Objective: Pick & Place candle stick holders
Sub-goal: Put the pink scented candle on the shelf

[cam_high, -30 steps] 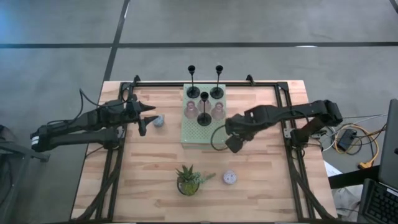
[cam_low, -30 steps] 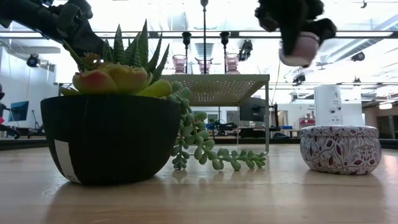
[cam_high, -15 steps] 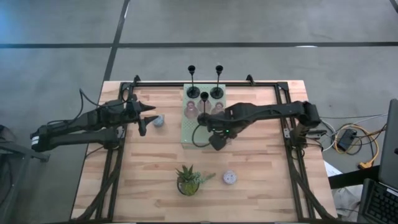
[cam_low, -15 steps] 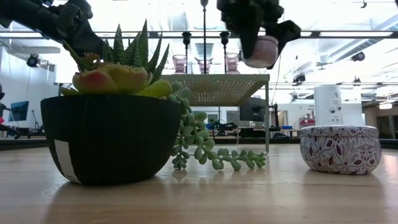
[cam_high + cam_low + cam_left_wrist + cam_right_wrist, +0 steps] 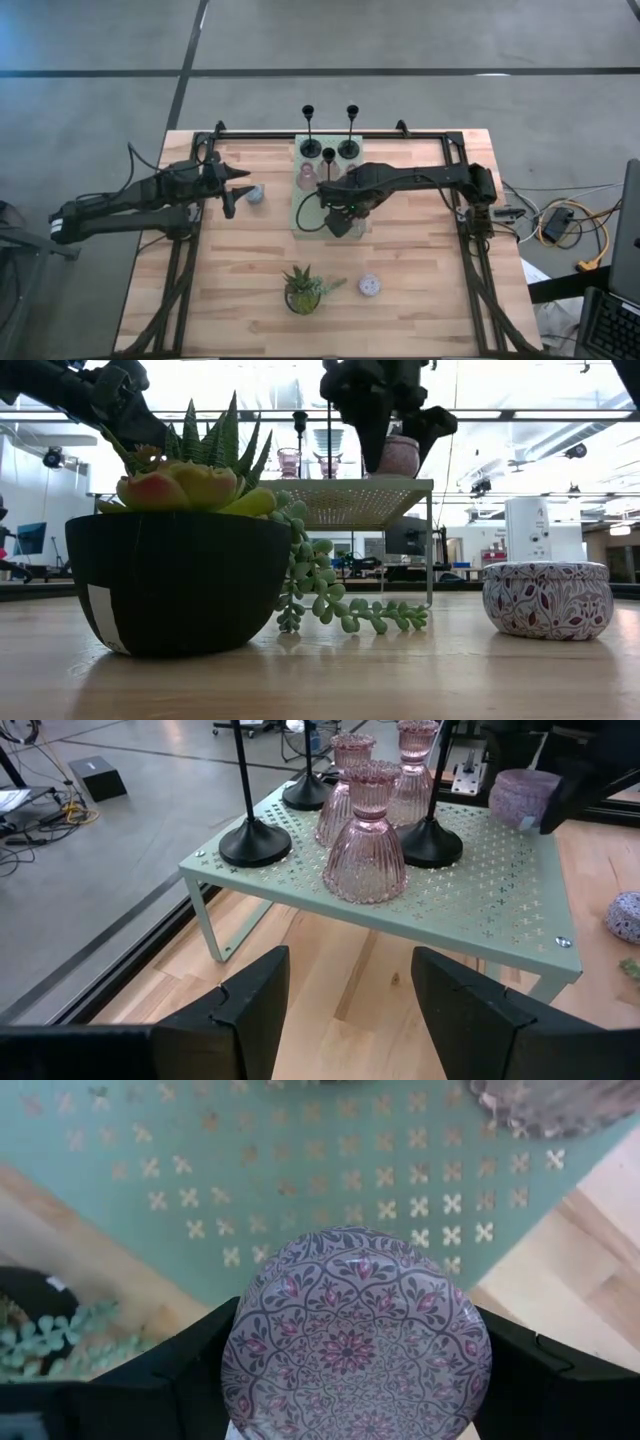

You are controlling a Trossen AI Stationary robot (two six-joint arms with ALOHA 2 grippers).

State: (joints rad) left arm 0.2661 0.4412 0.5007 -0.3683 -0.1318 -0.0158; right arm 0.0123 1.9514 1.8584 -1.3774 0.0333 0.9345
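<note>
A green perforated shelf [image 5: 305,215] stands at the table's middle. On it stand three black stem holders [image 5: 329,172] on their disc bases, and pink ribbed glass holders [image 5: 365,845]. My right gripper [image 5: 340,222] is shut on a pink patterned round cup [image 5: 358,1335] over the shelf's near part. My left gripper [image 5: 232,197] is open and empty left of the shelf, close beside a pale blue cup [image 5: 256,193] that rests on the table. A lilac patterned cup [image 5: 370,286] sits on the table at the near right. My right gripper pinches the pink cup's round side wall [image 5: 235,1350] between its two fingers [image 5: 170,1370], one on each opposite side. The fingers come from above, pointing down. The cup stays upright, lid up, at the shelf's top near its near right corner [image 5: 398,457]. Whether its bottom touches the shelf, I cannot tell.
A potted succulent [image 5: 303,290] in a black pot stands near the table's front middle, with trailing stems toward the lilac cup [image 5: 547,598]. A black frame rail [image 5: 330,135] runs round the table's far edge and sides.
My right gripper has carried the pink cup toward the table's left, from beside the shelf to over its near part, staying at about the same height. The cup has stayed upright.
</note>
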